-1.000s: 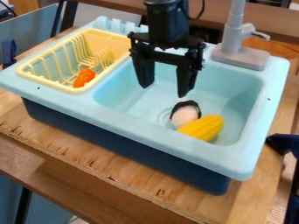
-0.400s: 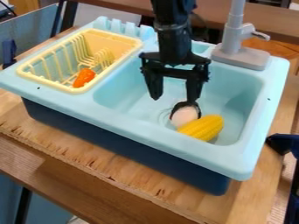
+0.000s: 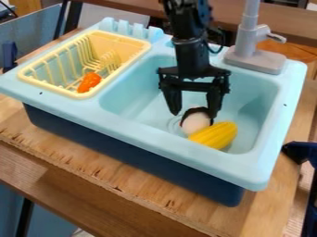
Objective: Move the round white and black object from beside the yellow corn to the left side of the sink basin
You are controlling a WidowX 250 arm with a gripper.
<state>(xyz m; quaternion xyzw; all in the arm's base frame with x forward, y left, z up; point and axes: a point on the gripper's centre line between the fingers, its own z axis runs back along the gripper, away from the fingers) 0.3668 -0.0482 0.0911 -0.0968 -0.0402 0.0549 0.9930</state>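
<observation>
Gripper (image 3: 194,116) open, empty, in basin (image 3: 255,95); finger spread leaves room around dark-topped ball (image 3: 195,124). Corn (image 3: 215,135) beside ball, basin floor likely supporting both. Orange pepper (image 3: 90,82) sits in rack (image 3: 117,41) beside basin, likely fenced by its walls.

Pale yellow dish rack (image 3: 54,89) at the left, small orange toy (image 3: 90,82) lying inside it, grey toy faucet (image 3: 246,42) standing upright at the back right, wooden tabletop (image 3: 133,184) underneath.

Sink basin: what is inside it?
A pale, dark-topped object and yellow corn lie in the basin. The open gripper hangs by the pale object; anything beneath the corn or behind the gripper is hidden.
</observation>
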